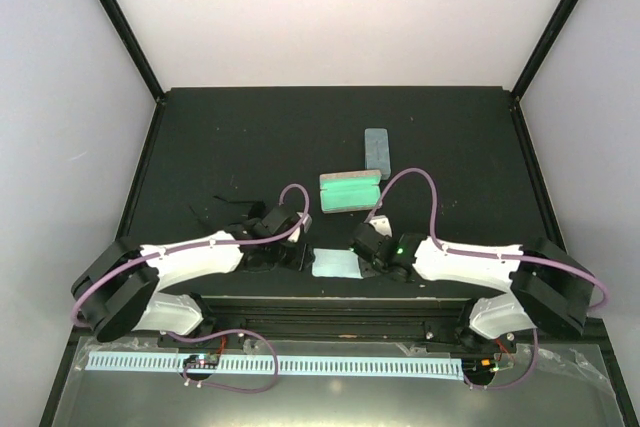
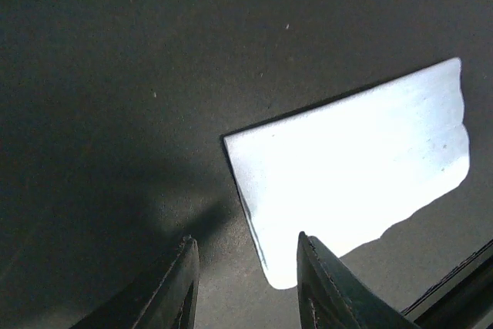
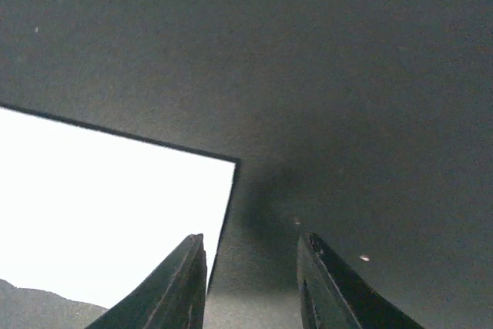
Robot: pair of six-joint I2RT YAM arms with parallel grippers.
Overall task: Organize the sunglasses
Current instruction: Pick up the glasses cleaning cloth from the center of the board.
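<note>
The black sunglasses [image 1: 218, 211] lie on the black table left of centre, hard to make out, beside my left arm. The pink-maroon pair is not in view. My left gripper [image 1: 296, 255] is open and empty, low over the table at the left edge of a light blue cloth [image 1: 335, 263]. In the left wrist view the gripper [image 2: 246, 267] straddles the corner of the cloth [image 2: 354, 167]. My right gripper [image 1: 363, 249] is open and empty at the cloth's right edge. In the right wrist view the gripper [image 3: 250, 267] is beside the corner of the cloth [image 3: 108, 213].
An open case with a green lining [image 1: 350, 190] lies just beyond the cloth. A closed blue-grey case [image 1: 377, 150] lies behind it. A small white piece [image 1: 378, 219] shows by the right wrist. The table's near edge [image 1: 330, 299] is close behind both grippers.
</note>
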